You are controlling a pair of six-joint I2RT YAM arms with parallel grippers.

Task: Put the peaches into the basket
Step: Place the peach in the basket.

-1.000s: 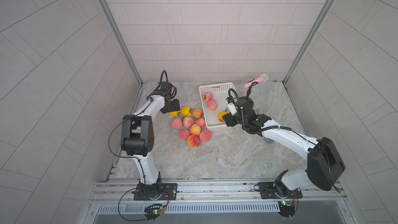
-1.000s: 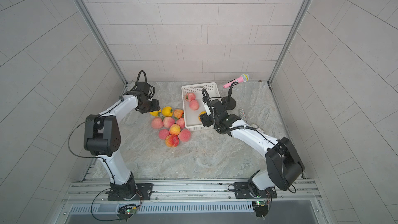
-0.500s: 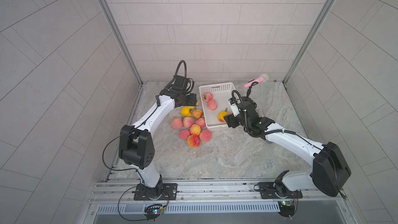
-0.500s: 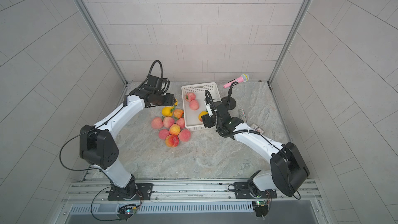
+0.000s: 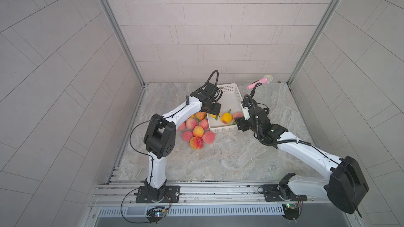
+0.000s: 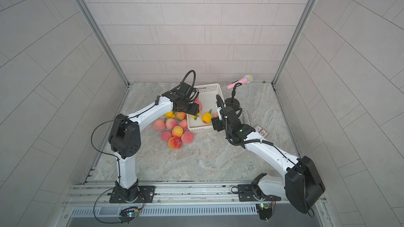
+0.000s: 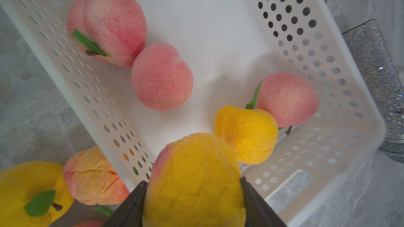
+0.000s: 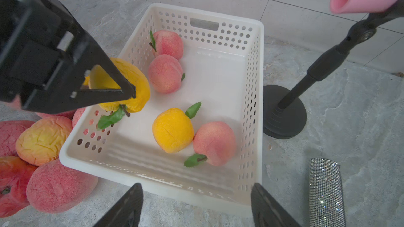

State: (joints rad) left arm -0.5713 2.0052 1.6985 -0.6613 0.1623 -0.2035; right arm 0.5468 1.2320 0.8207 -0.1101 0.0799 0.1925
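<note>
I am reaching my left arm forward with the elbow raised and the forearm stretching toward the white perforated plastic basket. My left gripper is hovering over the basket's long left wall, toward its near end. Its jaws are clamping a wrinkled yellow-orange peach with a green leaf, one on each side, and the leaf is hanging down inside the wall.

My right arm is lying low across the grey marbled table and is pointing at the basket's near end. My right gripper is standing just outside the near wall with its jaws spread wide and gripping nothing.

Four peaches are sitting on the basket's solid floor. Two pink peaches are touching each other along the left wall, toward the handle end. A smooth yellow peach is touching a leafed pink peach near the near right corner.

A cluster of pink, orange and yellow peaches is lying on the table just beside the basket's left wall. A pink microphone on a black stand is standing and a glittery silver cylinder is lying on the basket's right.
</note>
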